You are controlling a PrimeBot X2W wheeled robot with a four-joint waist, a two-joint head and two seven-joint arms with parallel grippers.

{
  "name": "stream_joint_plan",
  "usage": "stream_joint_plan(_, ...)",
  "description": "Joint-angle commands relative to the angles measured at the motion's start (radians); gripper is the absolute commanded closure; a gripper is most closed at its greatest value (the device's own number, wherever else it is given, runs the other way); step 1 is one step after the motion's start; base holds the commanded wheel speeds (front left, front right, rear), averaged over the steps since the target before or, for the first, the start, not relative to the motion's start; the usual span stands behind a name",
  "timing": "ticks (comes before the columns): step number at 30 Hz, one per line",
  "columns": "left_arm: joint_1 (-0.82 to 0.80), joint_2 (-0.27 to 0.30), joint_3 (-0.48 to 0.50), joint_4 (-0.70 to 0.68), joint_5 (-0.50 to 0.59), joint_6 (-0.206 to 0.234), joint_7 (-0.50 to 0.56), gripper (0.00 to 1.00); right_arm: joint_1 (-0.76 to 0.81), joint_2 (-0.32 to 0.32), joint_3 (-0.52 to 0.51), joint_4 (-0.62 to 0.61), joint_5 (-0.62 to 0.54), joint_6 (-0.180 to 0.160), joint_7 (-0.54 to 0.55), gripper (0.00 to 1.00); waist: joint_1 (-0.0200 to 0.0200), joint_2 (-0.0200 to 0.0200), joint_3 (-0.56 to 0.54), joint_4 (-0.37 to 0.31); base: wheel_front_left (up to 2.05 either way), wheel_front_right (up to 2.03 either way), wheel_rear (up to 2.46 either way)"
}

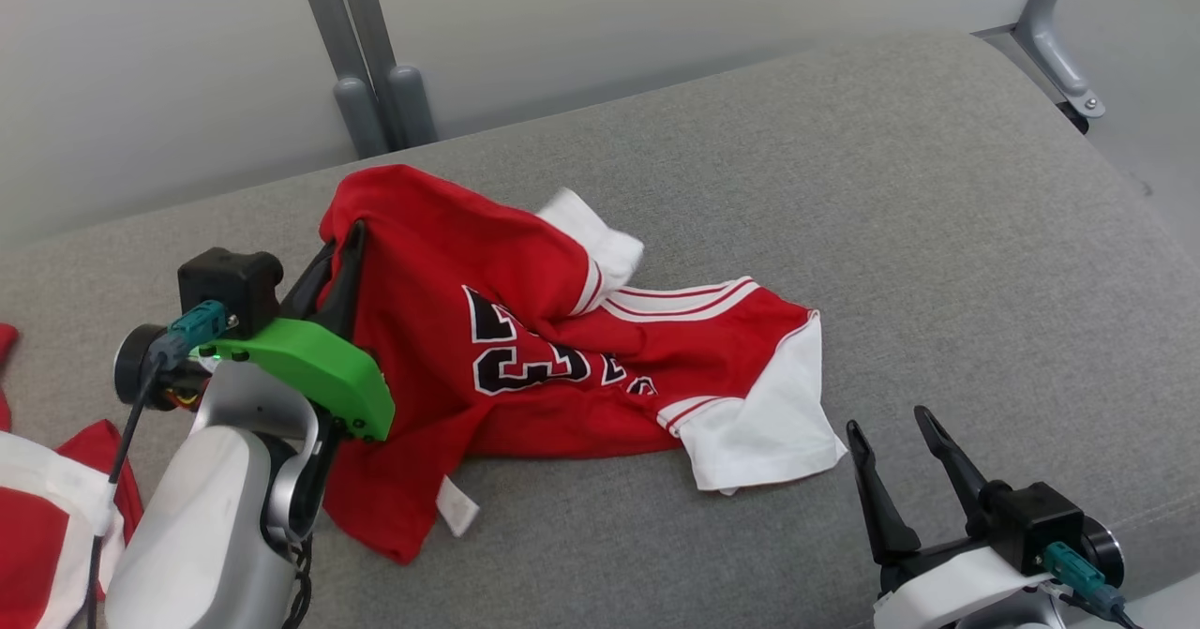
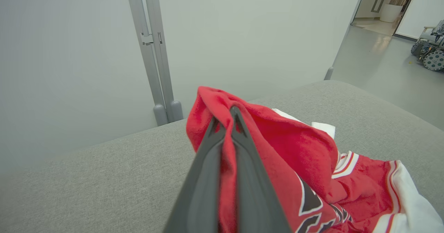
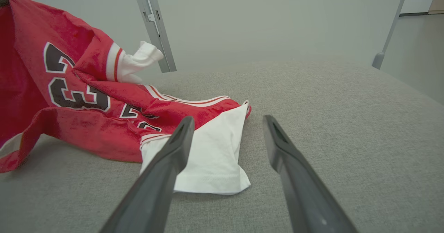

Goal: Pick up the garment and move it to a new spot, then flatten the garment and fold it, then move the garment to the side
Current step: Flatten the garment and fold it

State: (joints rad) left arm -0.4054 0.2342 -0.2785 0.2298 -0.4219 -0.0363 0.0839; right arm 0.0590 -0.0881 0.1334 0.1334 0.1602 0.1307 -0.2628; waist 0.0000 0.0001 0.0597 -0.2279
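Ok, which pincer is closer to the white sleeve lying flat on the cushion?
Right. The right pincer stands open right beside the sleeve; the left pincer is shut on the shirt at its opposite edge.

Grey cushion (image 1: 937,235), paired metal posts (image 1: 411,104)

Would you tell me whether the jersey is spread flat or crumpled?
Crumpled: the jersey is bunched in folds that hide part of its number, and the shut left hand pinches one edge up off the cushion.
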Motion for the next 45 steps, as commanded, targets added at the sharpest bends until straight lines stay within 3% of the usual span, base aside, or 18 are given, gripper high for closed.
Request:
stream_joint_plan(1,0.024,0.020,0.003,-0.016,0.017,0.017,0.006,1.00,-0.012,-0.004,-0.003,-0.005,-0.005,0.000,-0.003,0.00,0.0000,-0.0001,0.012,-0.005,0.00,0.00,0.00)
stream_joint_plan(7,-0.005,0.049,0.036,0.044,-0.004,0.026,0.021,1.00,-0.053,-0.007,0.001,-0.007,-0.009,0.000,-0.003,0.00,0.0000,-0.0001,0.069,-0.008,0.00,0.00,0.00)
stream_joint_plan(16,-0.242,0.109,0.062,0.391,0.027,-0.037,-0.174,1.00,-0.174,0.004,0.068,0.000,-0.006,0.000,-0.003,0.00,0.0000,-0.0001,0.200,-0.066,0.00,0.00,0.00)
stream_joint_plan(17,-0.252,0.115,0.058,0.431,0.033,-0.043,-0.185,0.67,-0.178,0.005,0.070,0.002,-0.006,0.000,-0.003,0.00,0.0000,-0.0001,0.205,-0.071,0.00,0.00,0.00)
stream_joint_plan(18,-0.267,0.116,0.059,0.475,0.025,-0.049,-0.197,0.20,-0.185,0.008,0.071,0.001,-0.008,0.000,-0.003,0.00,0.0000,-0.0001,0.211,-0.080,0.00,0.00,0.00)
stream_joint_plan(19,-0.280,0.115,0.069,0.504,0.013,-0.051,-0.211,0.00,-0.190,0.012,0.073,0.000,-0.008,0.000,-0.003,0.00,0.0000,-0.0001,0.213,-0.086,0.00,0.00,0.00)
stream_joint_plan(23,-0.270,0.102,0.077,0.579,0.005,-0.060,-0.301,0.00,-0.169,0.020,0.060,-0.006,-0.015,0.000,-0.003,0.00,0.0000,-0.0001,0.198,-0.087,0.00,0.00,0.00)
stream_joint_plan(27,-0.170,0.057,0.128,0.544,-0.025,-0.033,-0.346,0.00,-0.121,0.010,0.021,-0.023,-0.029,0.000,-0.003,0.00,0.0000,-0.0001,0.135,-0.057,0.00,0.00,0.00)
stream_joint_plan(32,0.103,-0.061,0.239,0.249,-0.007,0.006,-0.348,0.00,-0.043,-0.013,-0.055,-0.071,-0.042,0.000,-0.003,0.00,0.0000,-0.0001,0.041,0.009,0.00,0.00,0.00)
stream_joint_plan(36,0.323,-0.148,0.278,0.079,0.022,0.013,-0.348,0.00,-0.001,-0.041,-0.074,-0.086,-0.046,0.000,-0.003,0.00,0.0000,-0.0001,-0.024,0.041,0.00,0.00,0.00)
stream_joint_plan(42,0.546,-0.182,0.280,-0.082,0.065,0.039,-0.348,0.00,0.046,-0.049,-0.118,-0.098,-0.040,0.000,-0.003,0.00,0.0000,-0.0001,-0.069,0.090,0.00,0.00,0.00)
stream_joint_plan(45,0.605,-0.183,0.277,-0.117,0.015,0.062,-0.348,0.00,0.077,-0.048,-0.139,-0.086,-0.041,0.000,-0.003,0.00,0.0000,-0.0001,-0.088,0.118,0.00,0.00,0.00)
